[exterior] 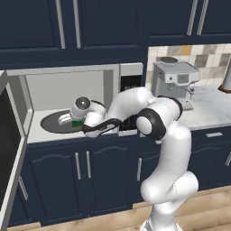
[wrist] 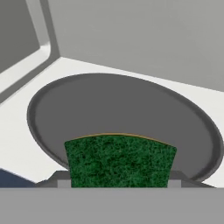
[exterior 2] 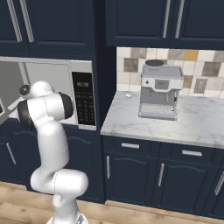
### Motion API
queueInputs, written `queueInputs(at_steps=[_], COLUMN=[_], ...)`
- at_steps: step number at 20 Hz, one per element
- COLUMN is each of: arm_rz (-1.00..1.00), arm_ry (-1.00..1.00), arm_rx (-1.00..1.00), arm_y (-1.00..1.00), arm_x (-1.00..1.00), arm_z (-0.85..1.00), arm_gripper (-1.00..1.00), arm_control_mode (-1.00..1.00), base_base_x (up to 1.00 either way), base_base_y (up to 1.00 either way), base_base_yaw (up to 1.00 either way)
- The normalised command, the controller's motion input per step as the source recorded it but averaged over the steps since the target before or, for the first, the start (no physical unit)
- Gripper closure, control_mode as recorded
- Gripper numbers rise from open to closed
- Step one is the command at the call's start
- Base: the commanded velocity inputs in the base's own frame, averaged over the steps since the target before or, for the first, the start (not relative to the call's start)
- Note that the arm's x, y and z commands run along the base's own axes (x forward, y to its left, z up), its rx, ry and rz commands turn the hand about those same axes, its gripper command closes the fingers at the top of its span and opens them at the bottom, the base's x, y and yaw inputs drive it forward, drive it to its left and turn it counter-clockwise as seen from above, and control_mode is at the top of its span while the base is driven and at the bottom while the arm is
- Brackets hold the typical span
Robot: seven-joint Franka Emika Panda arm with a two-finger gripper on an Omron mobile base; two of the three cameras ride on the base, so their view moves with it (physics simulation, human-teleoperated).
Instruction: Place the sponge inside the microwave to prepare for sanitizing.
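The microwave [exterior: 108,74] stands open, and its light grey inside holds a dark round turntable [exterior: 53,122]. My gripper [exterior: 72,120] reaches into the cavity from the right and is shut on the sponge [exterior: 77,123] just above the turntable's near right part. In the hand view the sponge's green top [wrist: 119,159] fills the space between my gripper's [wrist: 119,181] two tips, with a thin yellow edge at its far side. The turntable [wrist: 109,105] lies right below and beyond it. The microwave's black keypad panel [exterior 2: 85,98] also shows in the right base view.
The microwave door [exterior: 10,149] hangs open at the far left. A grey espresso machine [exterior: 173,83] stands on the marble counter [exterior: 207,108] to the right. Dark blue cabinets run above and below. The cavity's back and left walls [wrist: 131,39] are close ahead.
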Motion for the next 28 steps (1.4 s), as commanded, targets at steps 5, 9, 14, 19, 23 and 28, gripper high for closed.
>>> queueInputs(at_steps=[5,9,14,19,23,28], arm_rz=[0.00,0.00,-0.01,-0.01,-0.01,0.00], arm_ry=[0.00,0.00,0.00,0.00,0.00,0.00], arm_rx=[0.00,0.00,0.00,0.00,0.00,0.00], arm_y=[0.10,0.10,0.07,0.06,0.05,0.04], arm_x=[0.20,0.20,0.24,0.27,0.29,0.27], arm_z=[-0.18,-0.19,-0.18,-0.15,-0.10,-0.11], arm_gripper=[1.00,1.00,1.00,1.00,1.00,1.00], arm_control_mode=[-1.00,-1.00,-1.00,-1.00,-1.00,-1.00], base_base_x=[0.00,0.00,0.00,0.00,0.00,0.00], base_base_y=[0.00,0.00,0.00,0.00,0.00,0.00], base_base_yaw=[0.00,0.00,0.00,0.00,0.00,0.00])
